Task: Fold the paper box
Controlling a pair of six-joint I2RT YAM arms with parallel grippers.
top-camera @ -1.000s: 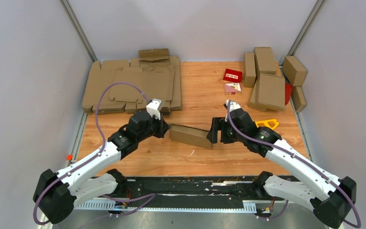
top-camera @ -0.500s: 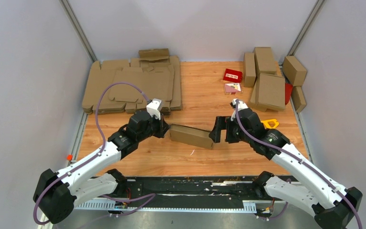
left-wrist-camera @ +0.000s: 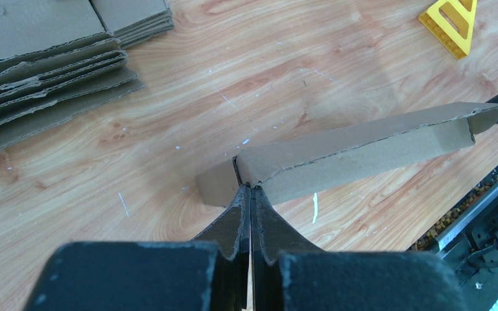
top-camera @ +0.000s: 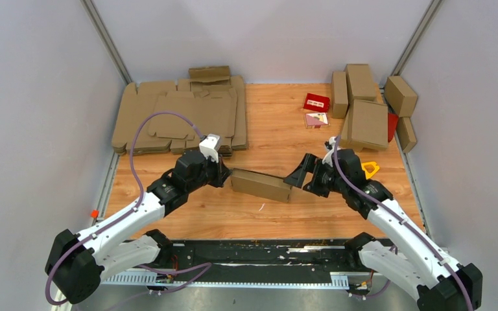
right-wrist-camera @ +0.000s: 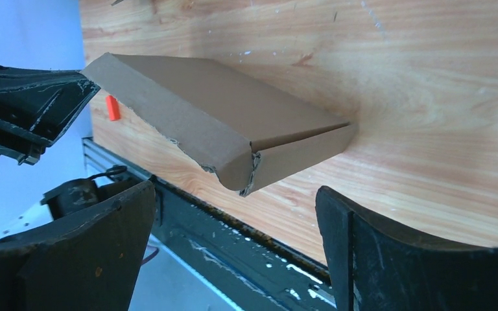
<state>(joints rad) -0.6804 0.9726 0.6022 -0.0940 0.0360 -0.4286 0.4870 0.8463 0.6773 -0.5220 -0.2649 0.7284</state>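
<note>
Cardboard paper box (top-camera: 259,184), shallow, at counter (top-camera: 272,129) centre: likely light, stiff, edges crushable. Left tool (left-wrist-camera: 249,194) pinches its 9 o'clock end; right tool (top-camera: 300,179) spread beside 3 o'clock end. Best grip: end walls.

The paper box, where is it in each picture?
Top external: the paper box sits in the middle, between the left gripper and the right gripper.
Left wrist: centre, stretching right from the shut fingertips.
Right wrist: upper left to centre, ahead of the open jaws.
Shared landmark: the left gripper pinching the box's end, visible in all three.
</note>
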